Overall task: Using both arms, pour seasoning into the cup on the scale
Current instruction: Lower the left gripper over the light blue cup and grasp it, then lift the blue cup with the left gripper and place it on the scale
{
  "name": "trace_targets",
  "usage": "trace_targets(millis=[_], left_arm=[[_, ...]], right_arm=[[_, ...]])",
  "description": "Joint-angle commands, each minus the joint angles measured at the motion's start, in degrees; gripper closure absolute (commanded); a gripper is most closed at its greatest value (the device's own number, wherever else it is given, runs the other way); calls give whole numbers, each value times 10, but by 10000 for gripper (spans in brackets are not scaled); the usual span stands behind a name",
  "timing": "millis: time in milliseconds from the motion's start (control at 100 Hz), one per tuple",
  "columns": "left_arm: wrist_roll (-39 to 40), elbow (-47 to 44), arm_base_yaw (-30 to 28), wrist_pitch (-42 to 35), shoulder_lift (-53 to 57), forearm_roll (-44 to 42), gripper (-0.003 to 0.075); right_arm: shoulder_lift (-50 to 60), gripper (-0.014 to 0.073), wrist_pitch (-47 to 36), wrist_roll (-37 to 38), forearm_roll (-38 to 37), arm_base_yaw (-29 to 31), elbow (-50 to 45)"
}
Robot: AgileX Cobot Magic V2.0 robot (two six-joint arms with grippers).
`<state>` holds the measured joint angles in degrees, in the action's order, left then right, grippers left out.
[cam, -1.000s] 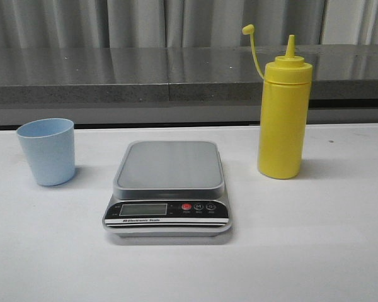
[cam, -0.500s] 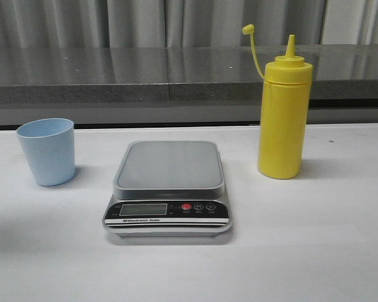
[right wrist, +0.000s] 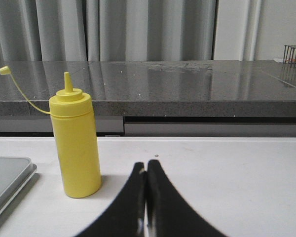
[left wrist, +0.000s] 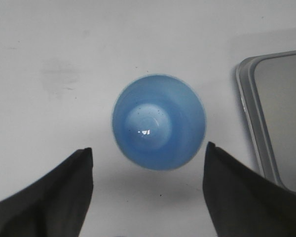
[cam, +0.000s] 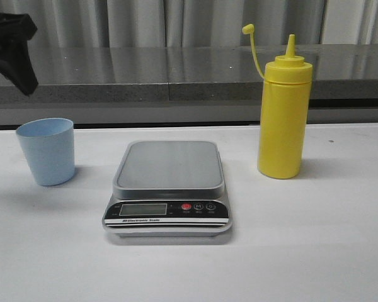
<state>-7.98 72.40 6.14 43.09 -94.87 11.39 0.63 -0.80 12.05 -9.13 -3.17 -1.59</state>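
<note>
The light blue cup [cam: 45, 151] stands upright and empty on the white table, left of the scale [cam: 169, 165], whose platform is bare. The yellow seasoning bottle [cam: 283, 113] stands upright to the right of the scale, its cap hanging off on its tether. My left arm [cam: 9, 44] hovers high above the cup. In the left wrist view my left gripper [left wrist: 148, 147] is open, looking straight down into the cup [left wrist: 159, 122], well above it. My right gripper [right wrist: 147, 165] is shut and empty, high over the table, to the right of the bottle [right wrist: 79, 148].
A grey stone ledge [cam: 176, 75] with curtains behind it runs along the table's far edge. The scale's edge [left wrist: 249, 113] lies close beside the cup. A corner of the scale [right wrist: 5, 177] sits beside the bottle in the right wrist view.
My left arm has come into the front view at the upper left, above the cup. The cup, the scale and the bottle have not moved.
</note>
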Motion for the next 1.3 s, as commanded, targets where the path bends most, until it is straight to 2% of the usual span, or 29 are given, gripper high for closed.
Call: trace_targets(millis=[0, 300, 490, 540, 610, 800, 890, 1110, 1290], left_arm=[[-1, 26, 4, -22, -5, 6, 260], [-1, 46, 3, -25, -82, -8, 260], [-1, 48, 3, -58, -94, -8, 267], [-1, 48, 3, -64, -94, -8, 291], [-1, 48, 3, -67, -94, -8, 365], [-1, 48, 3, -66, -94, -8, 648], [-1, 48, 3, -66, -94, -8, 743], [-1, 49, 3, -66, -94, -8, 741], [-1, 88, 10, -60, -75, -6, 741]], right_arm=[[12, 662, -41, 0, -4, 5, 10], [12, 662, -41, 0, -4, 5, 10], [12, 662, -41, 0, -4, 5, 10], [12, 662, -41, 0, -4, 5, 10], [12, 662, -41, 0, -4, 5, 10], [12, 662, -41, 0, -4, 5, 10], [12, 662, -41, 0, -4, 5, 10], [12, 662, -41, 0, -4, 5, 10], [12, 662, -41, 0, -4, 5, 10]])
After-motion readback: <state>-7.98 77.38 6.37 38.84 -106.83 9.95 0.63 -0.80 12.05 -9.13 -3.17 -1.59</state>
